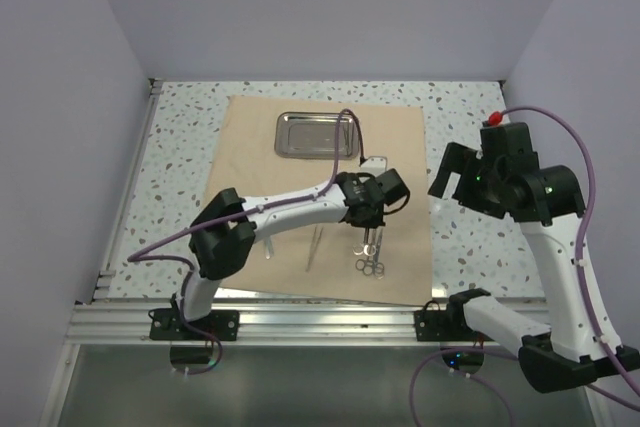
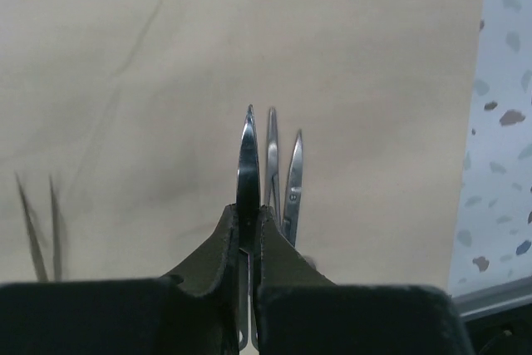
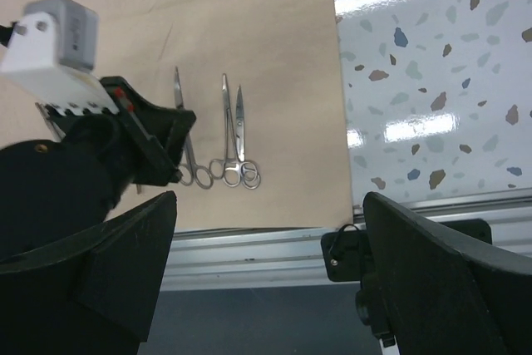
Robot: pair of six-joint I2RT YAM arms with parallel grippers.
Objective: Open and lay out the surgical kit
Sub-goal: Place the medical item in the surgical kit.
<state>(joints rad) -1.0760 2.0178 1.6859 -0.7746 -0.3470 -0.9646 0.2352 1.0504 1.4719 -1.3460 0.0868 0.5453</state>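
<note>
Three scissors [image 3: 224, 122] line up side by side near 5 o'clock on the cloth [image 1: 260, 147], tips toward 12. The cloth lies flat and unfolded on the table [image 1: 470, 237], with the tray [image 1: 315, 134] at its 12 o'clock edge. The tweezers [image 1: 314, 247] rest just to 9 o'clock of the scissors. So the wrap looks opened, and the step in hand seems to be setting out the instruments.

The left gripper [image 2: 248, 218] is clamped narrow on the scissors at the 9 o'clock end of the row, pinching them edge-on near the pivot. Whether that pair is touching the cloth or held just above it cannot be told. The right gripper [image 3: 270, 205] hangs off the cloth toward 3 o'clock, its jaws spread wide and holding nothing.

Next, I judge, the held pair needs to be settled flat and parallel to its two neighbours, close beside them but not overlapping. The jaws should then part gently and the arm rise straight up, so the thin steel is not dragged or twisted and the cloth is not rucked.
</note>
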